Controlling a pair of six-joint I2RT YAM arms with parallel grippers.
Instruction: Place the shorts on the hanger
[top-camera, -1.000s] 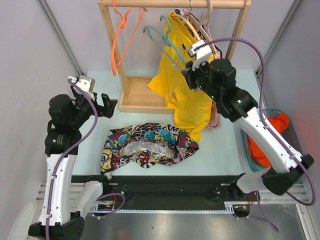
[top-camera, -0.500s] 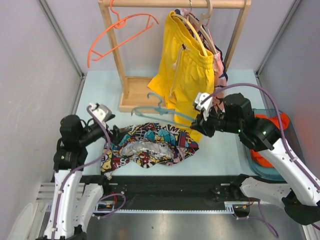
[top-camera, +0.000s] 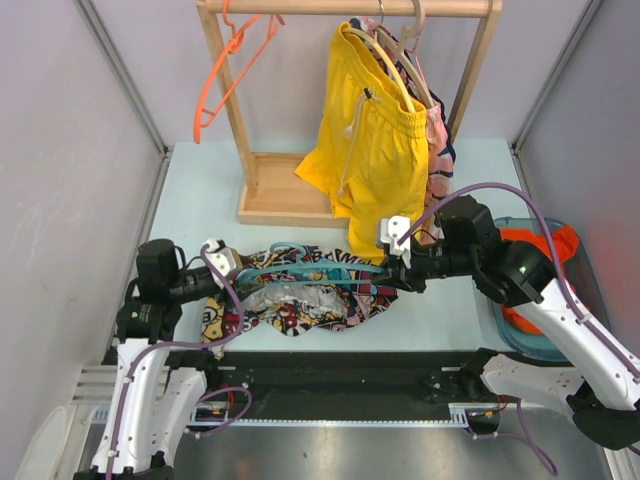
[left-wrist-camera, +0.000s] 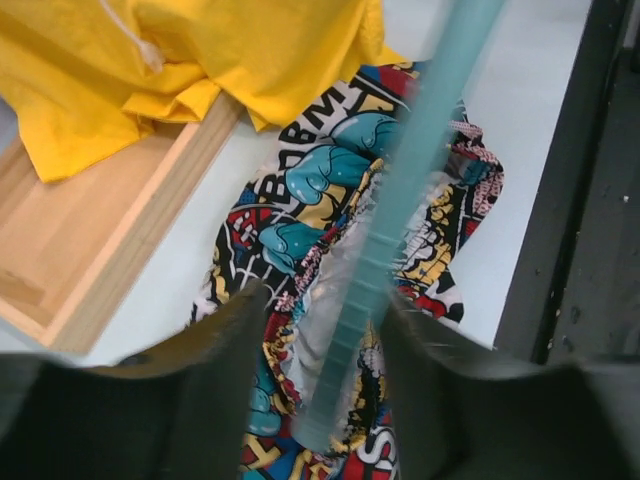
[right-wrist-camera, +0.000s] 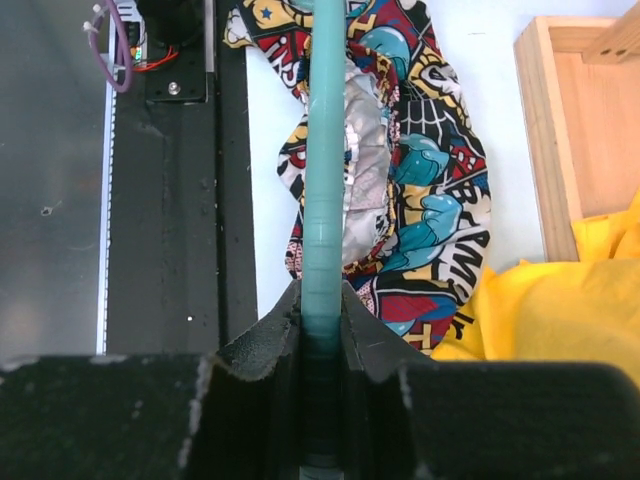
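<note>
My right gripper (right-wrist-camera: 322, 330) clamps the stiff, light hanger (right-wrist-camera: 323, 200) over the limp shorts (right-wrist-camera: 425, 180); my left gripper (left-wrist-camera: 320, 310) gapes around its bar. Best pinch: the bar.

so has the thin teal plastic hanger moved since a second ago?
Yes: the hanger came from the wooden rack down toward the near edge, over the comic-print shorts.

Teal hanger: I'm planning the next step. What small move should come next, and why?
Probably close the left hand on the hanger: its bar runs between that hand's open fingers, while the right hand grips the other end, over the shorts.
</note>
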